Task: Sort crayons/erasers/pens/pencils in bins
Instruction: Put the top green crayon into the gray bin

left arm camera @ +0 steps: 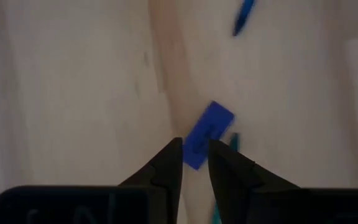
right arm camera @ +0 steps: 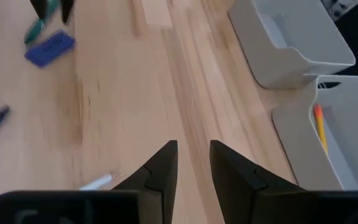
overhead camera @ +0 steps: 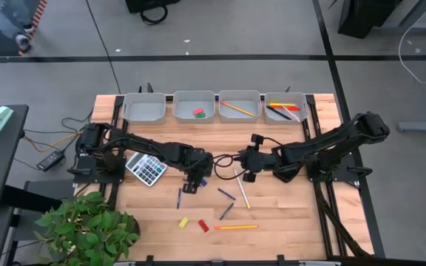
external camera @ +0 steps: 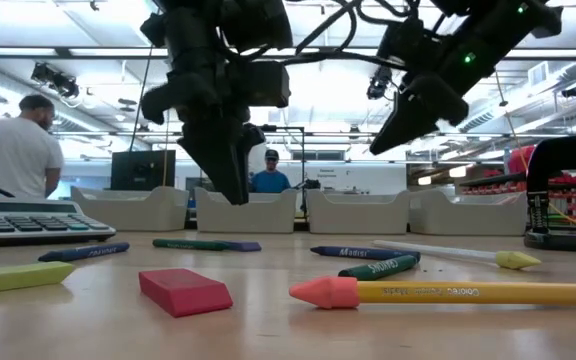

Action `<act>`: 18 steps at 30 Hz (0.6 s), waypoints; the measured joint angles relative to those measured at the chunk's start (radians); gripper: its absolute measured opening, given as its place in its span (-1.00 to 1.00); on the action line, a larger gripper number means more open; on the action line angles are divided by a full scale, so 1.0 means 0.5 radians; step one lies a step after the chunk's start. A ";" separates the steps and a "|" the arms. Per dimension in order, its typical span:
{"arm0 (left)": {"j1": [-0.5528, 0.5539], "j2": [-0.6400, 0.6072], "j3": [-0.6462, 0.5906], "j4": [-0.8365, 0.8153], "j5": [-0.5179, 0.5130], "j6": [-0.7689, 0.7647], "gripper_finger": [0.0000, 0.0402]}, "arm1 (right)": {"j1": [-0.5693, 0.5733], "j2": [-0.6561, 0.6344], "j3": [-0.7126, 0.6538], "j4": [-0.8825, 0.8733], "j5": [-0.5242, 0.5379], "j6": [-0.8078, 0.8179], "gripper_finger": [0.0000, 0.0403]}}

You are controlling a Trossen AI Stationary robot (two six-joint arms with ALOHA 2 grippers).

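Four grey bins (overhead camera: 145,108) line the table's far edge. One holds erasers (overhead camera: 198,112), another a pencil (overhead camera: 237,108), and the rightmost holds long sticks (overhead camera: 284,111). My left gripper (left arm camera: 196,163) hangs open, pointing steeply down above a blue eraser (left arm camera: 211,126) that lies flat beside a green crayon (right arm camera: 37,30). My right gripper (right arm camera: 194,158) stands open over bare wood near the table's middle, with nothing between its fingers. Loose on the near half lie a yellow eraser (overhead camera: 184,222), a red eraser (external camera: 184,289), a yellow pencil (external camera: 468,292) and a pale pencil (overhead camera: 241,188).
A grey calculator (overhead camera: 146,168) lies left of my left gripper. A blue pen (overhead camera: 179,197) and three crayons (overhead camera: 226,193) lie among the loose items. A potted plant (overhead camera: 87,229) stands at the near left corner. People show in the room beyond the table.
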 joint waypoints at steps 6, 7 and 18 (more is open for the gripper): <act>0.003 0.024 -0.002 -0.051 -0.064 -0.007 -0.61 | -0.002 -0.156 0.000 -0.099 0.101 0.167 -0.49; 0.003 0.024 -0.003 -0.069 -0.064 0.012 -0.60 | -0.002 -0.182 -0.001 -0.100 0.131 0.183 -0.49; -0.055 0.085 -0.002 -0.092 -0.058 0.084 -0.41 | 0.004 -0.351 -0.001 -0.138 0.201 0.223 -0.49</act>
